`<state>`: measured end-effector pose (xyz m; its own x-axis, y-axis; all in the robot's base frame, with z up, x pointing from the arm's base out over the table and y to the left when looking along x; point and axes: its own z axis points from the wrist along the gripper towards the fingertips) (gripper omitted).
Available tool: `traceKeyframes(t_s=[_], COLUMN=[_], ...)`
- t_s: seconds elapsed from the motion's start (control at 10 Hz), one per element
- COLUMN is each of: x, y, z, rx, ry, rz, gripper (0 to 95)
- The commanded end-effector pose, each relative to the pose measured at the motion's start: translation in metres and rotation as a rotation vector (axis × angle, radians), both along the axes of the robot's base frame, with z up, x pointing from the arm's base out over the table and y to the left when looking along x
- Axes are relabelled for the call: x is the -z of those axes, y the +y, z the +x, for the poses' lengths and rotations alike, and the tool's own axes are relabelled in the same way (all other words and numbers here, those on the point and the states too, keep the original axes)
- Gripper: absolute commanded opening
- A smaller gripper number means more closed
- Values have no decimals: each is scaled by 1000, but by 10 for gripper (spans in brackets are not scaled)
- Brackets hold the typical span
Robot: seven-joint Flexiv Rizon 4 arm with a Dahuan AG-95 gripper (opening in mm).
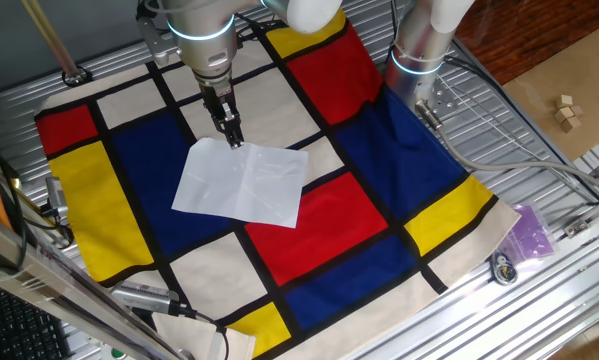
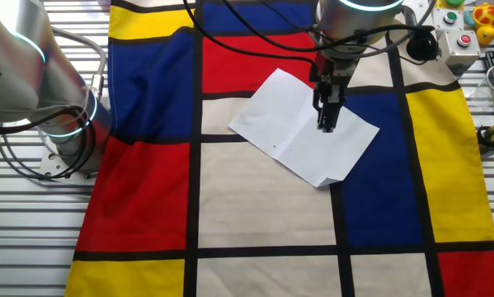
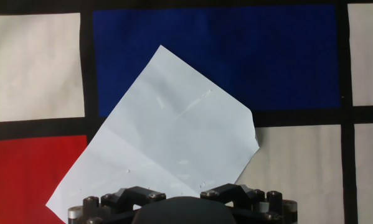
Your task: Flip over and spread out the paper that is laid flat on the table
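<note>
The white paper lies flat on the cloth-covered table, across a blue, a cream and a red block. It also shows in the other fixed view and fills the lower middle of the hand view. It has faint creases, and one corner curls slightly. My gripper points straight down at the paper's far edge, with its fingers wide open. In the other fixed view the gripper stands over the sheet. The tips do not touch the paper. The hand view shows only the finger linkage.
The arm's silver base stands at the cloth's far right. A second arm's base sits left in the other fixed view. A button box, a purple bag and cables lie on the bare ribbed metal around the cloth.
</note>
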<state>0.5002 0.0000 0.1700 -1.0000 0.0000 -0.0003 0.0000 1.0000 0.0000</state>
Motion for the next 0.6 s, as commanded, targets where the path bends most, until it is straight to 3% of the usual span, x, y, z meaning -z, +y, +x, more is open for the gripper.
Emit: traceKeyframes(t_s=[0.1, 0.6], x=[0, 0], y=[0, 0], z=[0, 0], rx=[-336, -333], ry=[-37, -36], rz=[59, 54], gripper=[0, 0])
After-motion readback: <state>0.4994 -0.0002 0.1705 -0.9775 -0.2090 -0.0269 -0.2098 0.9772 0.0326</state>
